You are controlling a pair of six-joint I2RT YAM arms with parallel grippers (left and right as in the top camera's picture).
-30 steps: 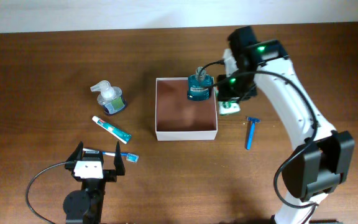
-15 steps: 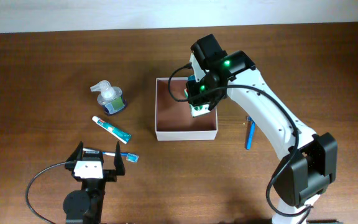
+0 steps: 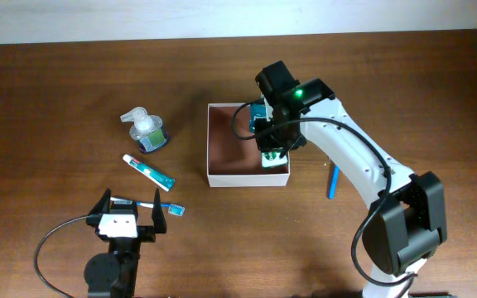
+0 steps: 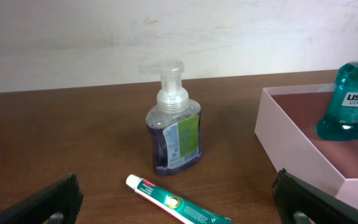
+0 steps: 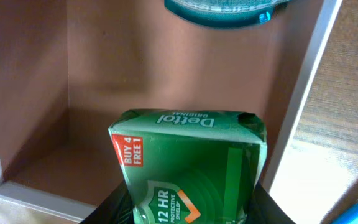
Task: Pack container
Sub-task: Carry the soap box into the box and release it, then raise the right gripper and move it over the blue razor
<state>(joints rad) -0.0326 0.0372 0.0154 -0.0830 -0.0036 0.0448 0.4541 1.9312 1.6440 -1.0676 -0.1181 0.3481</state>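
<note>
Now we see the right gripper (image 3: 272,147) clamped on a soap carton (image 5: 188,168), its dark fingers pressed to the carton's two sides at the bottom of the wrist view. The carton is green printed card, a crisp-edged rectangular block with a red flash on one corner, and it hangs inside the walls of the container (image 3: 226,149), at the container's near-right corner. We cannot tell whether it touches the floor.

The container is a square, shallow card box, white outside and matt pinkish-brown inside. It sits mid-counter, somewhat toward the far edge. A mouthwash bottle (image 4: 351,102) of clear teal plastic stands upright at its far wall.

Just outside the container, toward the right edge of the counter (image 3: 56,99), lies a blue razor (image 3: 333,180).

Toward the left edge stand a clear pump bottle (image 4: 174,124) with a rounded body and a slim toothpaste tube (image 3: 148,170) lying flat. A toothbrush (image 3: 151,204) lies by the left gripper (image 3: 128,211), which rests close to the near edge, fingers spread wide and holding nothing.

A second ago the carton was outside the container's right wall. Half a second ago it was over the far-right part. It is now closer to the near wall. The rest has not moved.
</note>
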